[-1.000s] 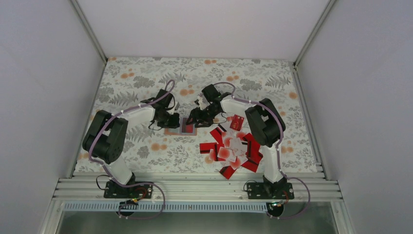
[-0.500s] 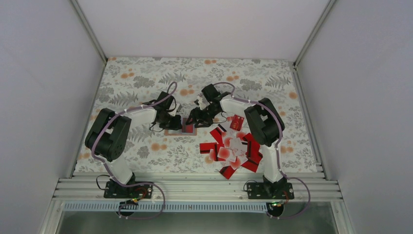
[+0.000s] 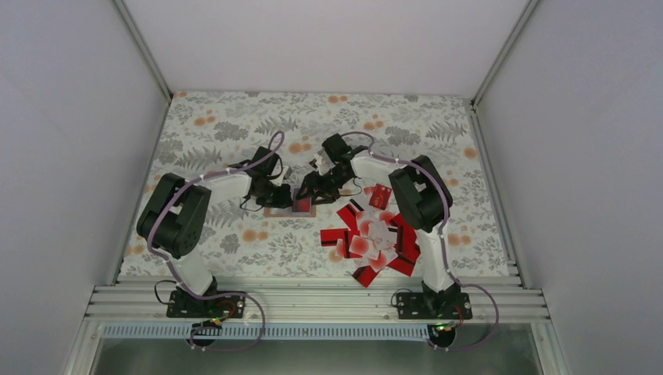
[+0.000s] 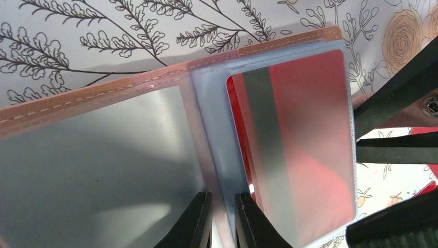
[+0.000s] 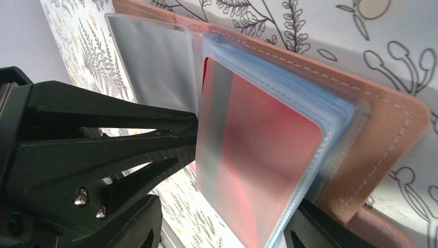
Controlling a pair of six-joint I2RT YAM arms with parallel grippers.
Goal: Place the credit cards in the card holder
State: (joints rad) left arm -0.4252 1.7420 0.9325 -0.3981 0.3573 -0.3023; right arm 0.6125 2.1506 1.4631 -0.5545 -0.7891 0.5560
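Observation:
The card holder [image 3: 288, 208] lies open on the floral table, tan cover down, with its clear sleeves fanned up. A red credit card [image 4: 302, 139] with a grey stripe sits inside one sleeve. My left gripper [image 4: 223, 222] is slightly open over a plastic sleeve close to the holder's [image 4: 103, 98] spine. My right gripper [image 5: 222, 235] is open and straddles the sleeve that holds the red card [image 5: 258, 155]. Its right finger [image 5: 323, 232] rests against the sleeve stack's edge, and its left finger [image 5: 131, 227] stands apart. In the top view both grippers meet over the holder.
A heap of red and white credit cards [image 3: 375, 238] lies right of the holder, by the right arm. One red card [image 3: 381, 195] lies apart, just above the heap. Grey walls close the table on three sides.
My left gripper has shifted a little to the right, closer over the holder. The right gripper has hardly moved.

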